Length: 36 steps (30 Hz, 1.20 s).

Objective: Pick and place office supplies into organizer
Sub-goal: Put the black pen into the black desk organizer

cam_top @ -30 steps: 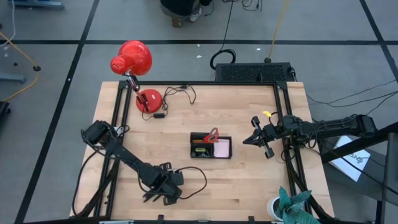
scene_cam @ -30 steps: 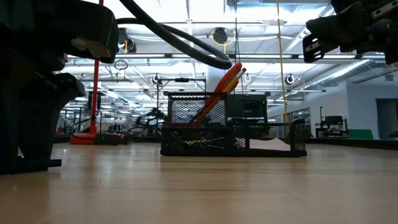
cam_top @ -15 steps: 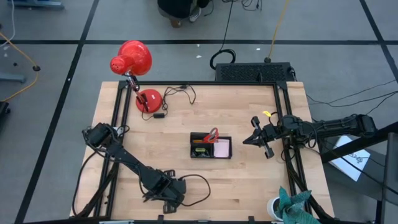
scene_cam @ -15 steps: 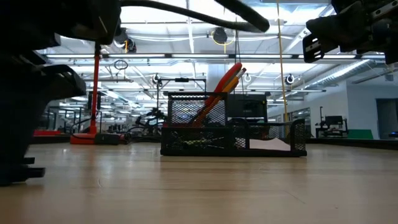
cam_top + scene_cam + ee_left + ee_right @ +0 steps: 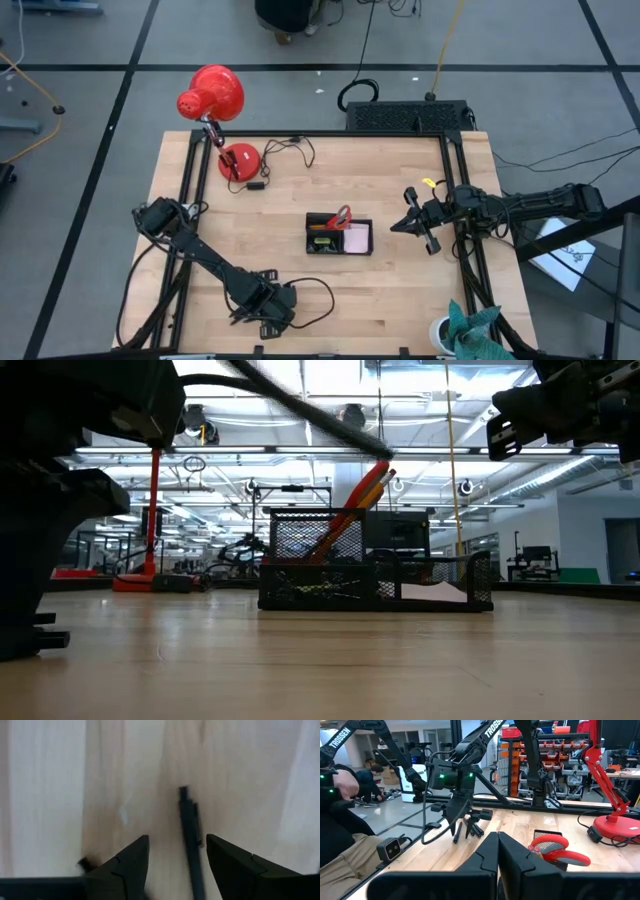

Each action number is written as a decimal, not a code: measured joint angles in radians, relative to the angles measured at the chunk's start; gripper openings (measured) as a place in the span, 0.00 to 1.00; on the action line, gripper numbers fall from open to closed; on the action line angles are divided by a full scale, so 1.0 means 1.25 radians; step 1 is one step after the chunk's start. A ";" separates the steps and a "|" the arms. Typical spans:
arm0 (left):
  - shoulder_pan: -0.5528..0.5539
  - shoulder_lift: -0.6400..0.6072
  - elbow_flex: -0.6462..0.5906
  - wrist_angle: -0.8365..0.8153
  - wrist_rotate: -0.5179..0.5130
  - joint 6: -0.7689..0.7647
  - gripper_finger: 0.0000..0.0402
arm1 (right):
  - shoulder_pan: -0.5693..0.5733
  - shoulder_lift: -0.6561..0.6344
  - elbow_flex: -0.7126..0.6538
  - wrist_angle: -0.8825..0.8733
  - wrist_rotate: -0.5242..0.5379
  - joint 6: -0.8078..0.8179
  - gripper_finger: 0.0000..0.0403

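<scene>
High view: the table (image 5: pixel 400 280) is a pale wooden top with a black frame, and the organizer (image 5: pixel 339 238) sits near its middle. Red-handled scissors (image 5: pixel 342 217) stand in the organizer's back part, handles up, and a pink pad (image 5: pixel 358 239) lies in the compartment nearest the right arm. In the low view the organizer (image 5: pixel 375 573) shows as a black mesh tray, with the scissors (image 5: pixel 365 490) leaning out over its rim.

The left gripper (image 5: pixel 262 312) is down at the table's front edge, in front of the organizer and well apart from it. Its wrist view looks straight down on the wood: the two fingers (image 5: pixel 127 865) are spread apart, and a black pen (image 5: pixel 190 840) lies flat on the table between them, closer to one finger than the other. Neither finger touches the pen. A small dark bit (image 5: pixel 86 864) lies just beside the other finger; what it is cannot be told.

The right gripper (image 5: pixel 405 225) hovers above the table, just beside the organizer on the right arm's side, pointing toward it. In its wrist view its fingers (image 5: pixel 487 851) are pressed together with nothing between them.

A red desk lamp (image 5: pixel 217 105) stands at the table's back left corner, and a black box (image 5: pixel 408 116) with cables sits behind the back edge.
</scene>
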<state>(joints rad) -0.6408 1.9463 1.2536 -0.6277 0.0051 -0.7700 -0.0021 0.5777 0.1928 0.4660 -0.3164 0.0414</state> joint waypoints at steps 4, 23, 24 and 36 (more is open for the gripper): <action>0.000 -0.003 -0.016 0.015 -0.003 0.002 0.51 | 0.000 0.000 0.000 0.000 0.000 0.000 0.00; 0.001 -0.009 -0.103 0.154 -0.040 0.035 0.24 | 0.000 0.000 0.000 0.000 0.002 0.000 0.00; 0.000 -0.009 -0.103 0.156 -0.047 0.039 0.21 | 0.000 0.000 0.000 0.000 0.002 0.000 0.00; -0.008 -0.004 -0.105 0.234 -0.067 0.167 0.06 | 0.000 0.000 0.000 0.001 0.003 0.000 0.00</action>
<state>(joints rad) -0.6504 1.9415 1.1221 -0.3355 -0.0785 -0.5616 -0.0017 0.5774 0.1928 0.4667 -0.3122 0.0410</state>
